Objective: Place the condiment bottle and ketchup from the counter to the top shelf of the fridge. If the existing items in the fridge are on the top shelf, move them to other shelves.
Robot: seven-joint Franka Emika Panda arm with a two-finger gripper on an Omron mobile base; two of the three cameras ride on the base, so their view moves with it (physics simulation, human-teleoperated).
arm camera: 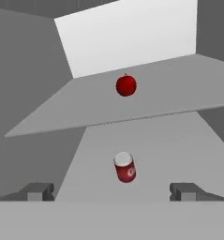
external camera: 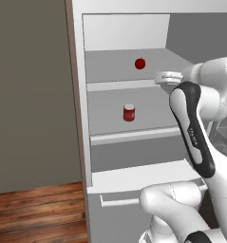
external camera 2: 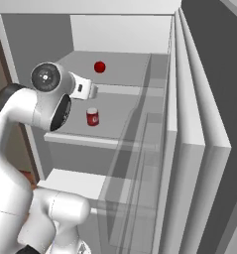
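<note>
The open fridge (external camera: 81, 95) holds both existing items. The small round red fruit (external camera: 140, 63) sits on the top shelf (external camera: 110, 71), toward the rear and well back from that shelf's pale front edge. The short red jar (external camera: 129, 113) with a white lid stands upright one level down, on the second shelf (external camera: 105, 118), below and slightly forward of the fruit, clear of the walls. In the hand view the jar (arm camera: 125, 168) appears tilted, an effect of the rolled camera; the fruit (arm camera: 126, 86) shows a short stem at its top, which the base views are too coarse to resolve. The jar's label is a pale mark that cannot be read. The gripper (arm camera: 111, 191) hovers in front of the second shelf, apart from the jar, with its jaws spread wide and nothing between them; each fingertip (arm camera: 36, 191) is in view near the lower frame. In the left base view the arm's dark-banded link covers the right end of the second shelf, and the white drawer (external camera: 115, 190) below is partly hidden behind the arm's elbow. In the right base view a translucent door bin (external camera 2: 140, 163) veils the right side of the shelves.
</note>
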